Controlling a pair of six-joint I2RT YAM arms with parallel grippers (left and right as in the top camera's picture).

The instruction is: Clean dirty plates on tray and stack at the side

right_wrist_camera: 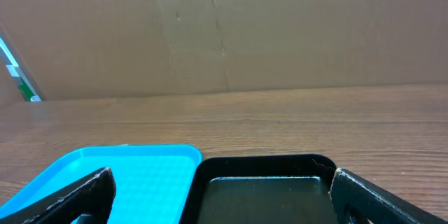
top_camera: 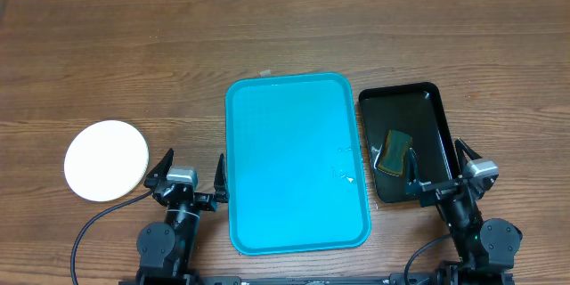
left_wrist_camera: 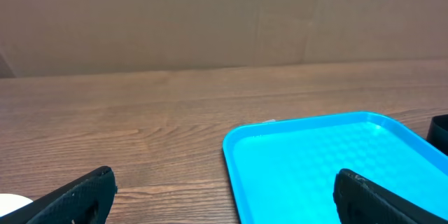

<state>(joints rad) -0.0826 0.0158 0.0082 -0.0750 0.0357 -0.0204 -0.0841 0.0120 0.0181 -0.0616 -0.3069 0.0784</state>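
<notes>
The turquoise tray (top_camera: 294, 160) lies in the middle of the table with no plate on it; a few small pale specks (top_camera: 343, 171) sit near its right rim. A round white plate (top_camera: 106, 160) lies on the table to the left; I cannot tell whether others lie under it. Its edge shows in the left wrist view (left_wrist_camera: 10, 200). My left gripper (top_camera: 191, 167) is open and empty between plate and tray, over the tray's left rim (left_wrist_camera: 234, 175) in its own view (left_wrist_camera: 225, 189). My right gripper (top_camera: 440, 162) (right_wrist_camera: 222, 185) is open and empty.
A glossy black tray (top_camera: 436, 107) stands right of the turquoise tray and holds a yellow-green sponge (top_camera: 394, 151); it shows in the right wrist view (right_wrist_camera: 266, 164). A cardboard wall runs along the far table edge.
</notes>
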